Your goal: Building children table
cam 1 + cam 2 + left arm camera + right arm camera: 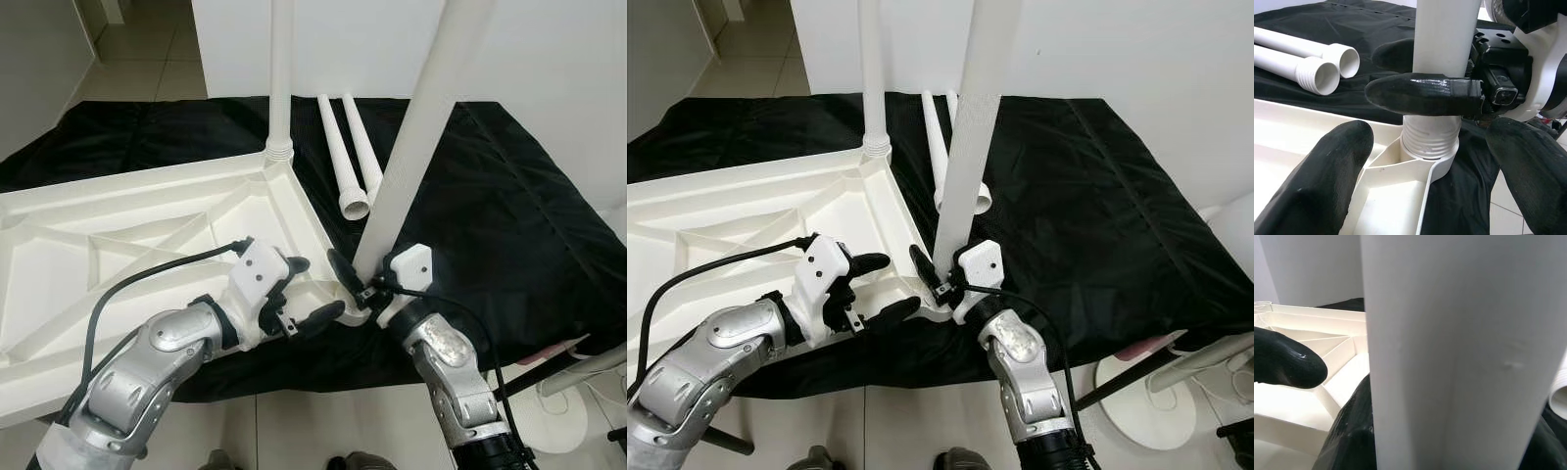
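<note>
— Where is the table top lying?
— The white table top (147,235) is lying underside up on the black cloth (490,215), one leg (281,78) standing in its far corner socket.
— And the right gripper (361,281)?
— It is pinching the tilted white leg (421,127) just above the near corner socket (1429,147), where the leg's threaded end is sitting.
— The left gripper (304,294)?
— Its fingers are hanging spread beside that corner, grasping nothing.
— Anything else?
— Two spare legs (348,157) are lying side by side on the cloth

White tabletop (147,225) & legs (416,137), black cloth (490,215) (plain, no pattern).
</note>
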{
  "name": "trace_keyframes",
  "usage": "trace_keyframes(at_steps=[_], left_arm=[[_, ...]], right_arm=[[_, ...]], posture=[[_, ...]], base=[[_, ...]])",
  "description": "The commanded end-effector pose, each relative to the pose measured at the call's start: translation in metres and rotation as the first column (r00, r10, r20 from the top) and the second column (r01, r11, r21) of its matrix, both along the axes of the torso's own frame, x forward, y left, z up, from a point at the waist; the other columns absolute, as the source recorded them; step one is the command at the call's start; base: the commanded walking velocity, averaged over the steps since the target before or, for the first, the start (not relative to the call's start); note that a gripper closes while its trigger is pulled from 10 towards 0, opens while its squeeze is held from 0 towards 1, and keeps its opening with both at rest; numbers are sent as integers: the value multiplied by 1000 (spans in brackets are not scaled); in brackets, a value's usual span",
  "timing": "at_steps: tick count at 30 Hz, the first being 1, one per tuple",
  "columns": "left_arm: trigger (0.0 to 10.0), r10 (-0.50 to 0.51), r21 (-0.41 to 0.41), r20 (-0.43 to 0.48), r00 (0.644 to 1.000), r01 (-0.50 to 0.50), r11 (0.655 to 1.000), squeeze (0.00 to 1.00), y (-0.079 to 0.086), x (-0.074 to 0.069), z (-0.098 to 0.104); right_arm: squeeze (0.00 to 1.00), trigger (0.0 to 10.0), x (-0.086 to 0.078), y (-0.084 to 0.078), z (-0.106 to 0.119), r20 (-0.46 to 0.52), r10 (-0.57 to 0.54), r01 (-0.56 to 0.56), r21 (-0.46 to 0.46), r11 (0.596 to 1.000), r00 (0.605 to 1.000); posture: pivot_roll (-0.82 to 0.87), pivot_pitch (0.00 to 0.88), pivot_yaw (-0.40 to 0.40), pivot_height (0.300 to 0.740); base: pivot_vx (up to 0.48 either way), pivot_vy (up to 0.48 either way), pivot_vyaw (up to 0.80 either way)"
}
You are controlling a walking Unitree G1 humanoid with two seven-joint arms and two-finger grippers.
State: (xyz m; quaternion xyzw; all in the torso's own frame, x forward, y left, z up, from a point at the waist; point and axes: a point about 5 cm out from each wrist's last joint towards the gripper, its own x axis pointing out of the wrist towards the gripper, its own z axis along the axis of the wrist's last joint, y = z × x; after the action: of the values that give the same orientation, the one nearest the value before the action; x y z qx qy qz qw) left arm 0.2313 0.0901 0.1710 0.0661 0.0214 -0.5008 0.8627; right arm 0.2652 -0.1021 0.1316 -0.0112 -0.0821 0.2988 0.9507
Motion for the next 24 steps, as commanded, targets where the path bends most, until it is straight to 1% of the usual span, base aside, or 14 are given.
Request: trace_keyframes(at_steps=[1,4,7,9,11,13,14,15,16,18,20,21,22,24], left_arm=[[10000,-87,3,8,996,87,996,0,-5,-4,3],[10000,-88,2,7,996,88,996,0,-5,-4,4],[10000,-89,0,9,996,89,996,0,-6,-4,4],[10000,-89,0,9,996,89,996,0,-6,-4,4],[10000,-90,-2,9,996,90,996,0,-6,-4,4],[10000,-90,-2,9,996,90,996,0,-6,-4,4],[10000,-92,-2,11,996,92,996,0,-6,-4,5],[10000,-92,-2,11,996,92,996,0,-6,-4,5],[10000,-93,-2,12,996,93,996,0,-6,-5,5],[10000,-93,-2,12,996,93,996,0,-6,-5,5],[10000,-98,-5,11,995,98,995,0,-8,-5,5],[10000,-98,-5,11,995,98,995,0,-8,-5,5],[10000,-99,-7,11,995,99,995,0,-8,-5,5],[10000,-98,-8,11,995,98,995,0,-8,-5,5]], right_arm=[[0,10000,-3,4,-33,-194,11,-24,-61,998,981],[0,10000,-3,4,-33,-195,12,-26,-69,997,981],[0,10000,-3,4,-36,-232,6,-26,-81,996,973],[0,10000,-3,4,-36,-232,6,-26,-81,996,973],[0,10000,-2,1,-38,-254,-1,-28,-112,993,967],[0,10000,-2,1,-38,-254,-1,-28,-112,993,967],[0,10000,1,-3,-36,-249,-8,-30,-150,988,968],[0,10000,1,-3,-36,-249,-8,-30,-150,988,968],[0,10000,3,-5,-35,-244,-13,-31,-175,984,970],[0,10000,3,-5,-35,-244,-13,-31,-175,984,970],[0,10000,4,-9,-28,-119,17,-52,-297,954,993],[0,10000,4,-9,-28,-119,17,-52,-297,954,993],[0,10000,2,-9,-29,-89,41,-68,-325,943,995],[0,10000,0,-9,-29,-69,59,-79,-327,942,996]], posture=[[16,64,-16,740],[16,64,-16,740],[15,64,-18,740],[15,64,-18,740],[11,62,-17,740],[11,62,-17,740],[11,60,-16,740],[11,60,-16,740],[11,60,-16,740],[11,60,-16,740],[9,55,-18,740],[9,55,-18,740],[11,54,-18,740],[11,53,-19,740]], base=[[0,0,0],[0,0,0],[0,0,0],[0,0,0],[0,0,0],[0,0,0],[0,0,0],[0,0,0],[0,0,0],[0,0,0],[0,0,0],[0,0,0],[0,0,0],[0,0,0]])
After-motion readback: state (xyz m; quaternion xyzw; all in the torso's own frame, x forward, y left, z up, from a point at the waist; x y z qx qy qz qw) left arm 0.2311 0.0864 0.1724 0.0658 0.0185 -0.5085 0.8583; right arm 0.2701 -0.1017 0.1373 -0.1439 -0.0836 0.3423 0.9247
